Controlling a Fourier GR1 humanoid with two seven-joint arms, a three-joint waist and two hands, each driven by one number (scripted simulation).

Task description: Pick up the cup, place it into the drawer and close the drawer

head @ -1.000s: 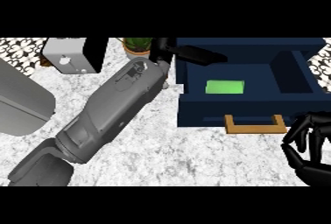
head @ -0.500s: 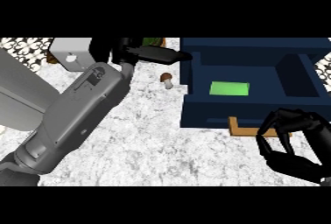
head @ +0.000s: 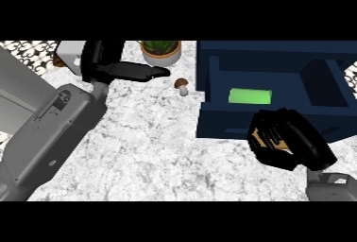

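**Technician:** Which step is in hand?

**Operator:** By my reading, the closing step. The navy drawer stands pulled out from its cabinet, and the right hand lies against the drawer's front panel, over the tan handle, of which only a sliver shows between the fingers. The fingers are curled there; they appear to close on the handle, though the hand covers most of it.

**Technician:** Where is the cup?

**Operator:** A flat bright green shape lies on the drawer's floor. I take it for the cup seen from above, but its form cannot be confirmed. It looks squarish, plain, with no visible rim or grip. The rest of the drawer holds nothing I can make out.

**Technician:** State of the left hand?

**Operator:** The left hand is at the upper left of the counter, fingers extended toward a potted plant, holding nothing. A small mushroom lies between that hand and the drawer.

**Technician:** What does the next move call for?

**Operator:** Probably a straight push on the front panel, toward the cabinet, kept square to the drawer so that it does not bind.
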